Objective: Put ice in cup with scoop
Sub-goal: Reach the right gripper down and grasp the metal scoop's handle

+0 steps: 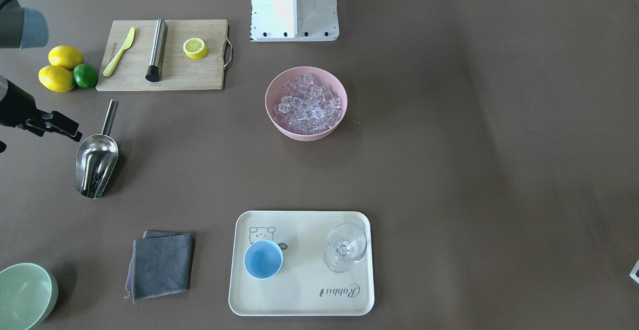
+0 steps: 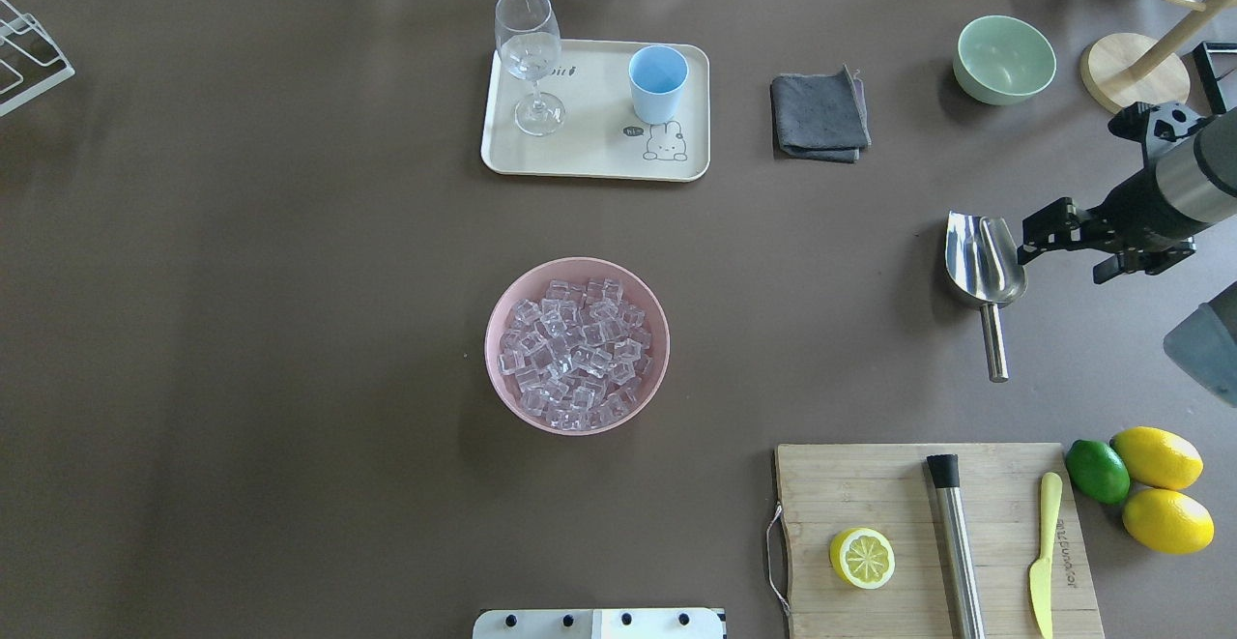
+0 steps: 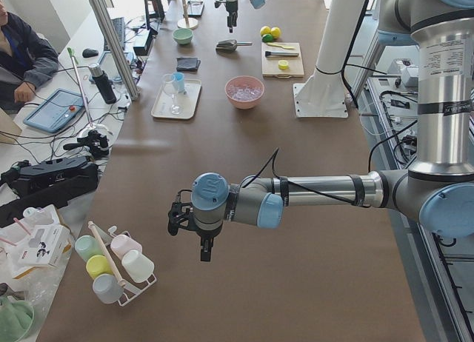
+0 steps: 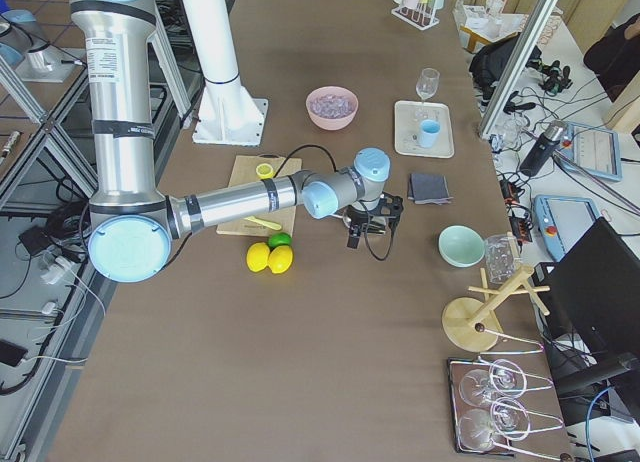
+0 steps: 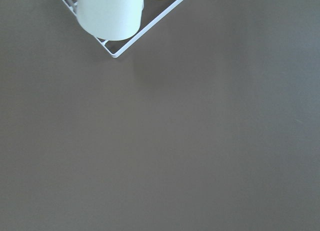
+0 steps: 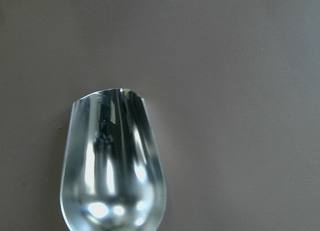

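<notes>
The scoop lies on the table. It is shiny steel with bright reflections, its trough-shaped bowl faces up, and its straight tubular handle points toward the robot. The right gripper hovers just beside the bowl of the scoop; its jaws are apart. The left gripper hangs well away near a mug rack, its jaws equally open. Clear ice fills the pink bowl. The light-blue cup stands upright on the tray.

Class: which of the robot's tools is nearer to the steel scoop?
Right. The right tool hangs close beside the bowl of the scoop. The left tool is far off at the table's opposite end, near the mug rack.
</notes>
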Action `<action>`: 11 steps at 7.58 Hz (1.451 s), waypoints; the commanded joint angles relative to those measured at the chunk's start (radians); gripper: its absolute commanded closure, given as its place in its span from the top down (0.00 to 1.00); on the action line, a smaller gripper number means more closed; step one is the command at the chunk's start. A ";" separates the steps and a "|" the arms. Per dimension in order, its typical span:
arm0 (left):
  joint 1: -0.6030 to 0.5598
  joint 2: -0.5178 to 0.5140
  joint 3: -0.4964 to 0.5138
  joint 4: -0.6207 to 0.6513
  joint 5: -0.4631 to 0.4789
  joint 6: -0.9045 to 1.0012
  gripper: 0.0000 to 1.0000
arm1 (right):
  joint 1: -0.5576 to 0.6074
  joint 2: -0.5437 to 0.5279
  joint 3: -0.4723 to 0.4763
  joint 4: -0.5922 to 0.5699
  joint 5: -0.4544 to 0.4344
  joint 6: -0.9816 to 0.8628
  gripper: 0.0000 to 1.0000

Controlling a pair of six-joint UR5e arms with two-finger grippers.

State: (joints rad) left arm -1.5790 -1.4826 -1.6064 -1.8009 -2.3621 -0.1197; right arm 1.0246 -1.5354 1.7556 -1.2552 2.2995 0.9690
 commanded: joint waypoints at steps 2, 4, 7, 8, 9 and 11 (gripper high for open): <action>0.126 -0.053 -0.040 0.001 -0.015 -0.011 0.98 | -0.141 0.012 0.012 0.039 -0.009 0.152 1.00; 0.206 -0.123 -0.038 0.003 -0.080 -0.140 0.98 | -0.184 0.006 0.001 0.023 -0.009 0.152 1.00; 0.451 -0.228 -0.023 -0.009 -0.071 -0.201 0.98 | -0.205 0.005 -0.002 0.002 -0.011 0.151 0.49; 0.448 -0.223 -0.024 -0.078 -0.080 -0.201 0.98 | -0.205 0.011 -0.021 0.002 -0.011 0.145 0.10; 0.453 -0.223 -0.044 -0.106 -0.078 -0.202 0.98 | -0.205 0.009 -0.021 0.002 -0.008 0.140 0.00; 0.488 -0.237 -0.095 -0.109 -0.078 -0.202 0.98 | -0.204 0.003 -0.015 0.002 -0.003 0.139 0.00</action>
State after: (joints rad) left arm -1.1251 -1.7095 -1.6583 -1.8967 -2.4403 -0.3218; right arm 0.8199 -1.5301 1.7387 -1.2526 2.2908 1.1097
